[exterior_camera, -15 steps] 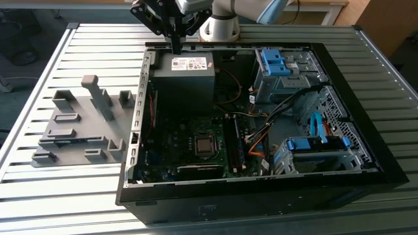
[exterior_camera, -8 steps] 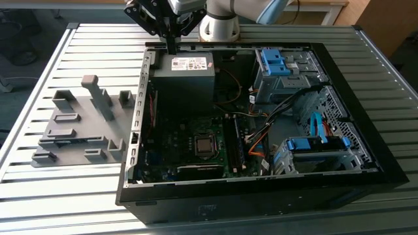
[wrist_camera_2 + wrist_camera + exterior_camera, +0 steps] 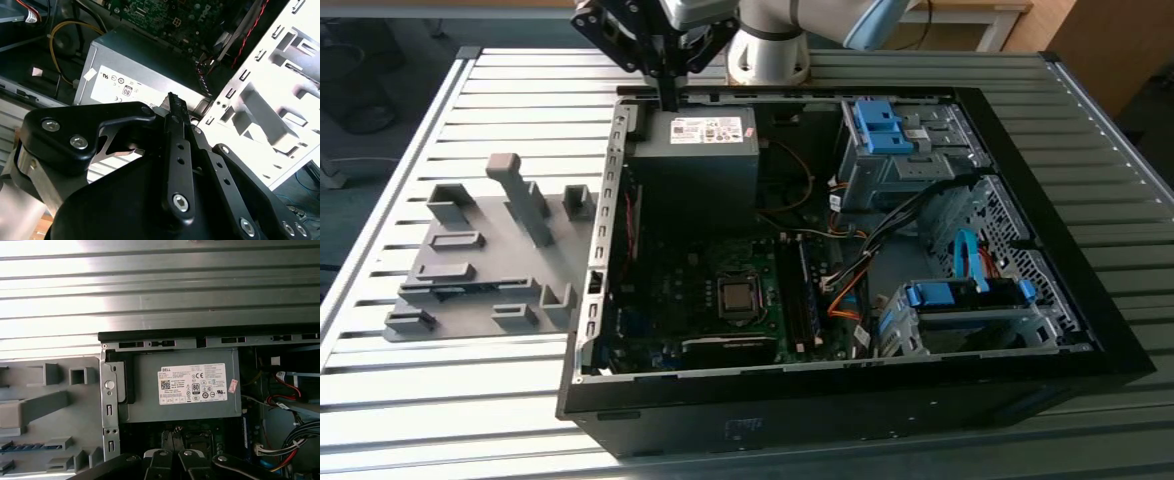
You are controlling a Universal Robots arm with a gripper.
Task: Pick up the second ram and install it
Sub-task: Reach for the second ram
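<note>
The second ram (image 3: 24,446) is a thin blue strip with dark chips, standing on edge in a slot of the grey fixture (image 3: 60,435) beside the computer case. My gripper (image 3: 670,96) hangs above the back edge of the case (image 3: 1014,330), over the grey power supply (image 3: 696,130), well away from the ram. Its black fingers look pressed together and hold nothing in both wrist views (image 3: 172,98) (image 3: 172,436). The green motherboard (image 3: 720,300) with its long memory slots (image 3: 801,295) lies on the case floor.
The open case sits on a slatted metal table (image 3: 454,420). The fixture (image 3: 487,260) at the exterior view's left carries tall posts and blocks. Inside the case are blue drive cages (image 3: 887,130) (image 3: 961,300), loose cables (image 3: 854,270) and a metal side rail (image 3: 603,220).
</note>
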